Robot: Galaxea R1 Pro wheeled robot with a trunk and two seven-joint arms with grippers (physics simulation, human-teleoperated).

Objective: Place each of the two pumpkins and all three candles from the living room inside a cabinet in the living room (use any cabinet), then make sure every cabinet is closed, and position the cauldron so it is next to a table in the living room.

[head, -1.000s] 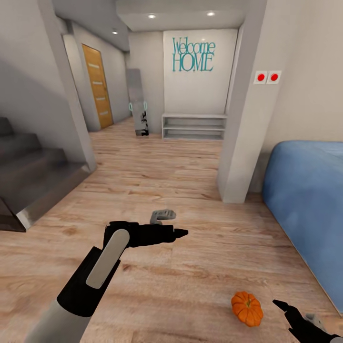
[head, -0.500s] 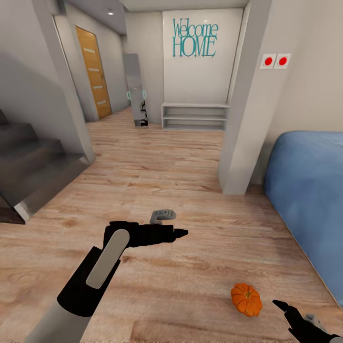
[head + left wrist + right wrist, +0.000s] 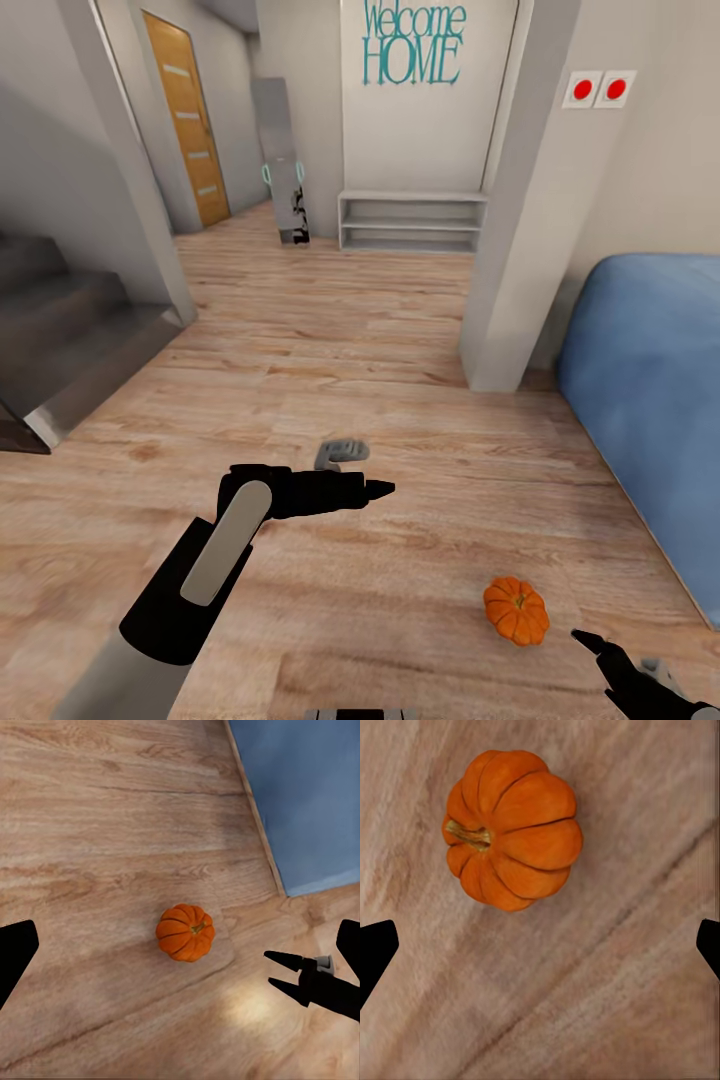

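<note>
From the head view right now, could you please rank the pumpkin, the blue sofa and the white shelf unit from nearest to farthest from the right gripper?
1. The pumpkin, on the floor just ahead of the right gripper.
2. The blue sofa, along the right.
3. The white shelf unit, against the far wall.

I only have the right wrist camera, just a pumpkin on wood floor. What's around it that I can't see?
Observer: In the head view, a big blue cushioned piece, likely a sofa, stands to the right of the pumpkin, apart from it.
Operator: Is my right end effector touching the pumpkin?
Observer: No. The left wrist view shows the right end effector open beside the pumpkin, with bare floor between them.
Operator: Where's the left one?
Observer: The left end effector hangs over the floor, left of the pumpkin.
</note>
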